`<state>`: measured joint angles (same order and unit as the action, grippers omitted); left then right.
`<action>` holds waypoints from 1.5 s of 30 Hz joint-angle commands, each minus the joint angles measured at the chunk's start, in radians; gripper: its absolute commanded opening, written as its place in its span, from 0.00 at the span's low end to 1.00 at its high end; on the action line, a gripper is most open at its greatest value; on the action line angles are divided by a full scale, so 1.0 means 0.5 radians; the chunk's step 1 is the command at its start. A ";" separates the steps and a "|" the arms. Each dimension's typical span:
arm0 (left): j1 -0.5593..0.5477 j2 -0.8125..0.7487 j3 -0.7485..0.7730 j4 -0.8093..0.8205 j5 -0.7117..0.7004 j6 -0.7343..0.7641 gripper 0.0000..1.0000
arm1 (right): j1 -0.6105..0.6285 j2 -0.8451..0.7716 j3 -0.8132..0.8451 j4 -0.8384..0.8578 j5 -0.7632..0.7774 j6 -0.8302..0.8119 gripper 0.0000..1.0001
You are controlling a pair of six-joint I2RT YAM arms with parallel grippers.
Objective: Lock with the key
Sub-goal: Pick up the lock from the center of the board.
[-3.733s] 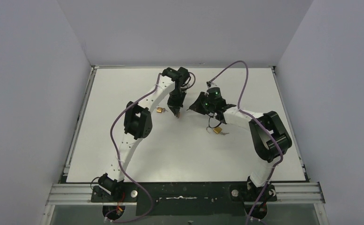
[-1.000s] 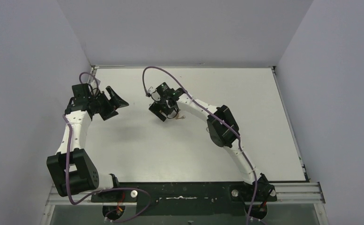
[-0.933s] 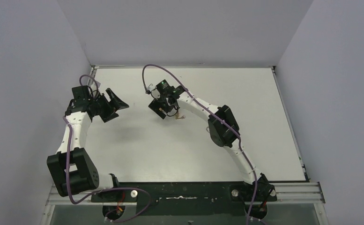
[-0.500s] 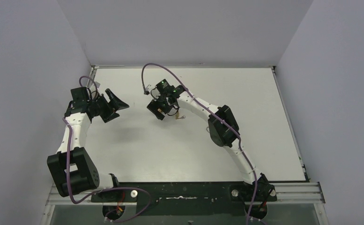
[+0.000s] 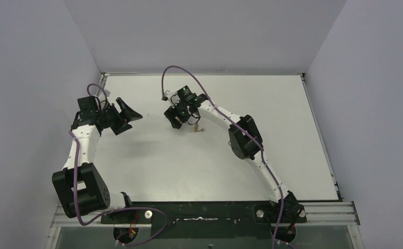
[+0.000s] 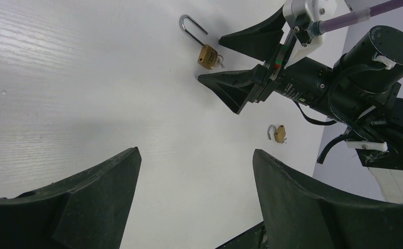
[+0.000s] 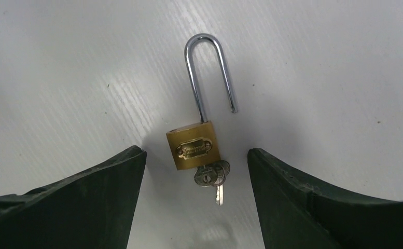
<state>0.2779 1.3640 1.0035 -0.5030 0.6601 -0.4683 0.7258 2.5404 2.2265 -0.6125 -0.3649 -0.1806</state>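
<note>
Here the right tool [image 7: 195, 155], fingers spread apart and holding nothing, flanks a small brass padlock [image 7: 191, 148] lying flat on the white tabletop [image 7: 318, 62]. Its silver key [image 7: 213, 177] points back toward the tool, and the open steel shackle [image 7: 208, 67] points away along the same axis. A second brass padlock [image 6: 279, 134] lies beside the right arm. The left tool [image 6: 196, 155], also spread and holding nothing, hangs well apart near the tabletop's left edge.

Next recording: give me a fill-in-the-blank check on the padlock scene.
1. The shackle of the brass padlock is ____.
2. Its key sits at the body's ____ end.
3. It lies between the ____ arm's fingers.
4. Counting the smaller padlock, the table bears ____ padlocks.
Missing: open; bottom; right; two.
</note>
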 commanded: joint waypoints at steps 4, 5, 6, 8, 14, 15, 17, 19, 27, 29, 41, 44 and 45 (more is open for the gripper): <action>0.030 -0.005 0.011 0.140 0.080 0.005 0.77 | -0.019 0.069 0.042 0.123 -0.107 0.052 0.67; 0.033 -0.001 0.012 0.143 0.082 0.004 0.77 | -0.015 0.060 0.023 0.137 -0.108 0.053 0.65; 0.035 0.003 0.012 0.145 0.084 0.003 0.77 | -0.014 0.053 0.005 0.143 -0.110 0.052 0.63; 0.039 0.009 0.014 0.150 0.090 0.001 0.77 | -0.011 0.039 -0.025 0.142 -0.112 0.049 0.61; 0.053 0.027 0.014 0.162 0.110 -0.006 0.77 | -0.003 -0.111 -0.321 0.251 -0.114 0.040 0.55; 0.054 0.027 0.012 0.165 0.111 -0.007 0.77 | -0.001 -0.138 -0.370 0.276 -0.116 0.040 0.54; 0.058 0.035 0.017 0.166 0.114 -0.010 0.77 | 0.008 -0.167 -0.438 0.302 -0.117 0.031 0.53; 0.058 0.036 0.018 0.168 0.116 -0.010 0.77 | 0.016 -0.169 -0.458 0.294 -0.114 0.019 0.51; 0.061 0.031 0.014 0.169 0.113 -0.007 0.77 | 0.058 -0.162 -0.474 0.280 -0.037 -0.023 0.47; 0.064 0.032 0.013 0.166 0.111 -0.006 0.77 | 0.073 -0.154 -0.456 0.273 -0.004 -0.035 0.45; 0.076 0.017 0.019 0.138 0.060 0.029 0.76 | 0.128 -0.236 -0.552 0.376 0.369 -0.056 0.22; 0.076 -0.011 0.012 0.146 0.059 0.040 0.76 | 0.126 -0.280 -0.559 0.368 0.294 -0.040 0.21; 0.076 -0.023 0.008 0.158 0.071 0.042 0.76 | 0.128 -0.309 -0.564 0.363 0.224 -0.028 0.21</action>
<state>0.3088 1.3842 1.0035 -0.4679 0.6762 -0.4671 0.7807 2.4351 1.9816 -0.3672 -0.2352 -0.2005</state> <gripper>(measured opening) 0.765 0.344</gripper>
